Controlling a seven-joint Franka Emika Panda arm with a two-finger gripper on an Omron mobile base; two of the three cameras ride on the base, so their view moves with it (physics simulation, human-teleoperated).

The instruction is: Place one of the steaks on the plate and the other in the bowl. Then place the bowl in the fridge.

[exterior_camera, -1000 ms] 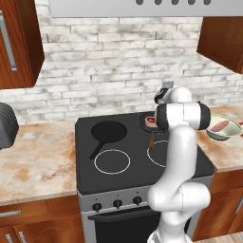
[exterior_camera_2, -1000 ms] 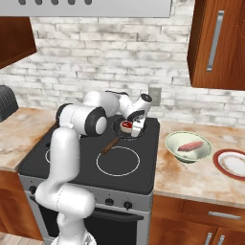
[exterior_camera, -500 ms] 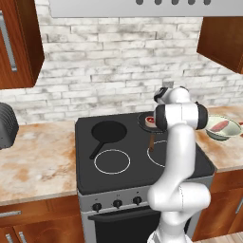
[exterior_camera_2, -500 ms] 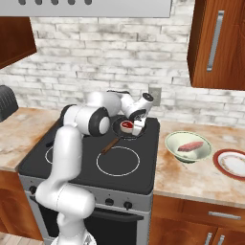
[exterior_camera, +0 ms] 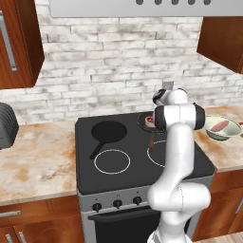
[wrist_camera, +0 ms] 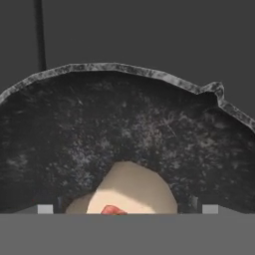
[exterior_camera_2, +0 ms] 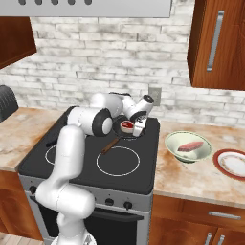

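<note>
A deeper red steak (exterior_camera_2: 127,125) with a whitish edge lies in a small dark pan (exterior_camera_2: 119,133) on the stove's back right burner. My gripper (exterior_camera_2: 134,128) hangs open, low over that pan and pointing down at it. In the hand view the steak (wrist_camera: 130,191) lies between my wide-apart fingertips (wrist_camera: 46,209), with the pan (wrist_camera: 124,124) around it. The pale pink steak (exterior_camera_2: 190,145) rests in the greenish-white bowl (exterior_camera_2: 178,142) on the counter right of the stove. A red-rimmed plate (exterior_camera_2: 233,163) sits bare beyond the bowl. The fridge is out of view.
A second dark pan (exterior_camera: 109,130) sits on the back left burner of the black stove (exterior_camera: 123,175). The small pan's wooden handle (exterior_camera_2: 110,145) points toward the front. A dark toaster (exterior_camera: 7,126) stands on the left counter. Wooden cabinets hang above both sides.
My gripper has come down closer to the small pan and the red steak, its jaws still wide. The bowl, the plate and the pans stay where they were.
</note>
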